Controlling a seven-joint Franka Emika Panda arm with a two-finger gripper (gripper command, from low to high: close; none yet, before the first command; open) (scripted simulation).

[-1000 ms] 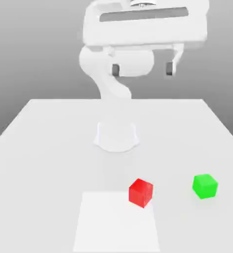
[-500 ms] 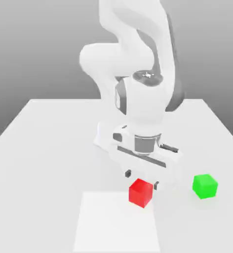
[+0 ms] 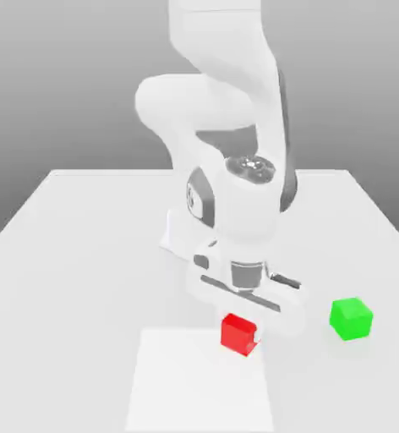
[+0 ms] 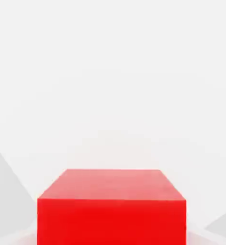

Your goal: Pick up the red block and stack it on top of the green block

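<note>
Between jaws: red block (snugly gripped).

Simulated robotics workspace, bare and lab-like
A white jointed robot arm with dark grey trim stands on a broad, plain white rectangular counter, with a small red cube-shaped block, a small bright green cube-shaped block and a smooth grey gradient backdrop.

Smooth, matt-looking red block and green block
</note>
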